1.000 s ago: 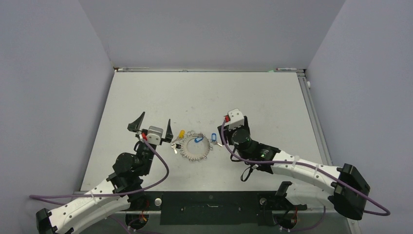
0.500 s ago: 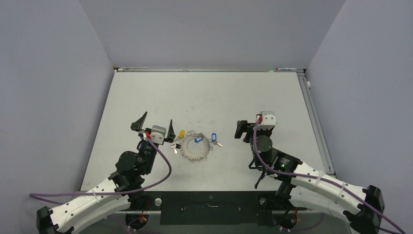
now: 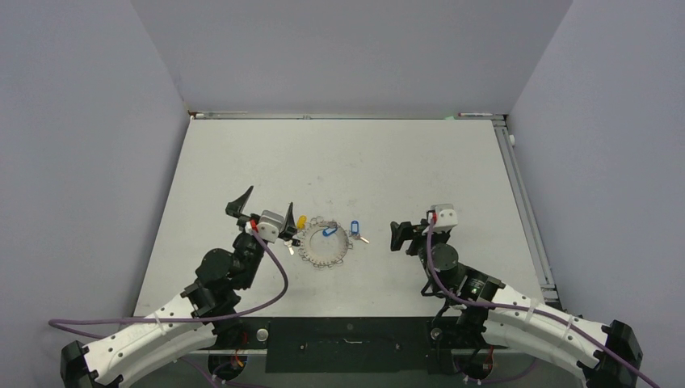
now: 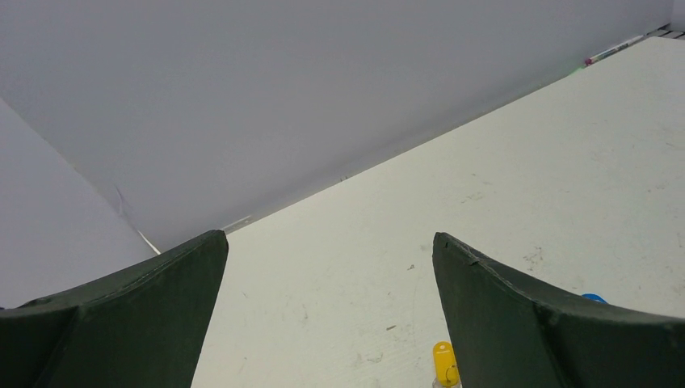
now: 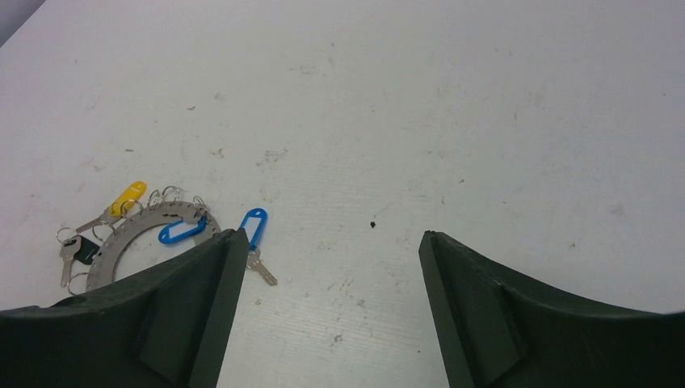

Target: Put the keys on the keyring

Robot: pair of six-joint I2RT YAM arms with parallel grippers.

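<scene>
Flat on the table (image 3: 452,162), between the two arms: keyring (image 3: 325,247). Across its far rim, blue-tagged key (image 3: 329,231); at its left edge, yellow-tagged key (image 3: 300,221) and black-headed key (image 5: 83,252), threaded or not, cannot tell. Just right of the loop, apart from it, second blue-tagged key (image 3: 354,229), probably yet to be threaded. No containers visible. Close on the left, left gripper (image 4: 329,236) spread wide, empty; well to the right, right gripper (image 5: 331,234) likewise wide, holding nothing.
</scene>
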